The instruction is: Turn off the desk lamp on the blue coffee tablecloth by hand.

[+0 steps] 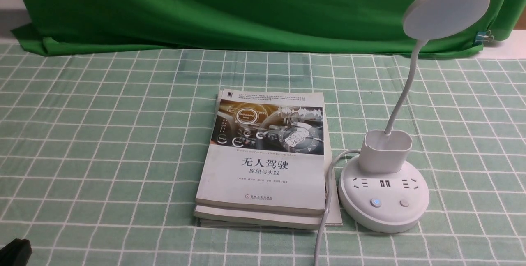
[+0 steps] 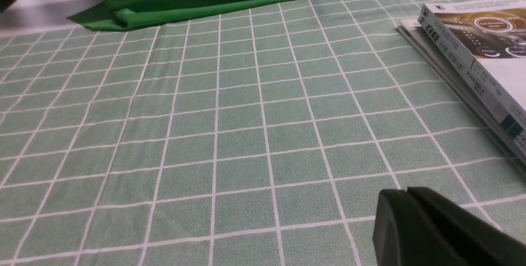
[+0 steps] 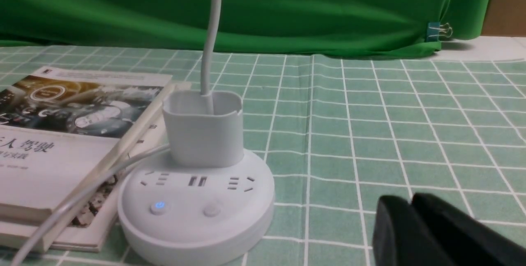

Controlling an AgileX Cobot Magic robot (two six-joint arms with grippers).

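While both black tools, left [image 2: 404, 194] and right [image 3: 407, 202], are sitting pressed together, the white disc-headed desk lamp [image 1: 384, 200] is standing on the pale green grid-lined tablecloth [image 1: 102, 142], touching stacked white-covered books [image 1: 265, 163].

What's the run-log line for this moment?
stage: pre-reach | desk lamp: on tablecloth, one base button lit blue | left gripper: shut, clear of books | right gripper: shut, beside lamp base, no contact

checked tablecloth [image 1: 102, 134], books [image 1: 263, 167], desk lamp [image 1: 384, 204]
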